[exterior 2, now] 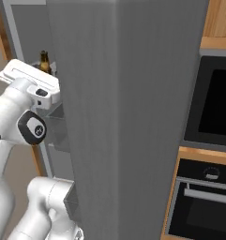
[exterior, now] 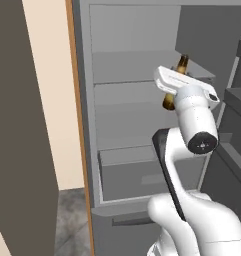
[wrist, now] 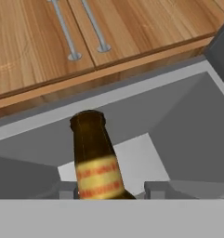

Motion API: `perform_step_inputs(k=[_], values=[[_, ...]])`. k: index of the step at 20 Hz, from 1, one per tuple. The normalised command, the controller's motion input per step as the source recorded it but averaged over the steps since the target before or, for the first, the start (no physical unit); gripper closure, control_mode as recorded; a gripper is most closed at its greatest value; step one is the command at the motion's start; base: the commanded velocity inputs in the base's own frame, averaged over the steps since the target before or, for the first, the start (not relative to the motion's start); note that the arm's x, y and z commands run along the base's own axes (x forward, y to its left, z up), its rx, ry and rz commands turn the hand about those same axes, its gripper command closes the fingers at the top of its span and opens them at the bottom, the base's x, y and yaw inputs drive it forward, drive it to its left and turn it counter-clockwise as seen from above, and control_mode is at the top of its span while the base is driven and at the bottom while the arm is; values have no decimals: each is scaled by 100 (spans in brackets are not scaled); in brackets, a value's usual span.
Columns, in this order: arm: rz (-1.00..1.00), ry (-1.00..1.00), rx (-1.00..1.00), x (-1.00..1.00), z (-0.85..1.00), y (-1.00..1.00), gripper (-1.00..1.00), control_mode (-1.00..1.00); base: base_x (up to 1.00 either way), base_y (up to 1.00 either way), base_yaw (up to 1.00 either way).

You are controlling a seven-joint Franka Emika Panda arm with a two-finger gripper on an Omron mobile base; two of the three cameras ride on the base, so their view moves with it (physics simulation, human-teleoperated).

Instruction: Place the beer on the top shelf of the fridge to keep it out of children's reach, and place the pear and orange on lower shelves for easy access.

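The beer [exterior: 181,67] is up inside the open fridge [exterior: 142,100], at about the height of the top shelf [exterior: 137,67], its brown neck rising above the white hand [exterior: 174,89] and its base showing just below it in the left base view. In the hand view the beer [wrist: 95,162] stands close before the camera, upright along the hand's axis, with the grey finger tips [wrist: 62,189] flanking its shoulder on either side. From that, the hand appears to be closed around the bottle's body, though the actual contact lies below what the camera shows. The bottle's base does not yet rest on the shelf; it hangs free in front of it.

The grip high on the body with the neck free seems chosen so the bottle stays vertical while it is carried into the high compartment, and the arm reaches up and forward from the base to get there.

The neck carries a yellowish band label [wrist: 98,176] with reddish-orange stripes; no letters or brand can be read on it.

Beneath, the lower shelves [exterior: 127,145] show bare grey boards. In the right base view the grey fridge door [exterior 2: 128,117] stands edge-on, with the bottle top [exterior 2: 44,60] beside it. Wooden cabinet doors [wrist: 62,32] with metal handles sit above the fridge, and a dark oven [exterior 2: 203,201] stands to the right.
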Motion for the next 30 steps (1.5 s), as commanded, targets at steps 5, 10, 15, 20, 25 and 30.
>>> perform_step_inputs(k=[5,10,15,20,25,30], values=[[-1,-6,0,60,31,-28,100,-100,0,0,0],[-2,0,-1,67,24,-22,100,-100,0,0,0],[-3,1,-4,75,15,-2,100,-100,0,0,0],[-1,0,-3,72,3,0,100,-100,0,0,0],[0,0,-2,59,0,0,100,-100,0,0,0],[0,0,-1,45,-1,0,100,-100,0,0,0]])
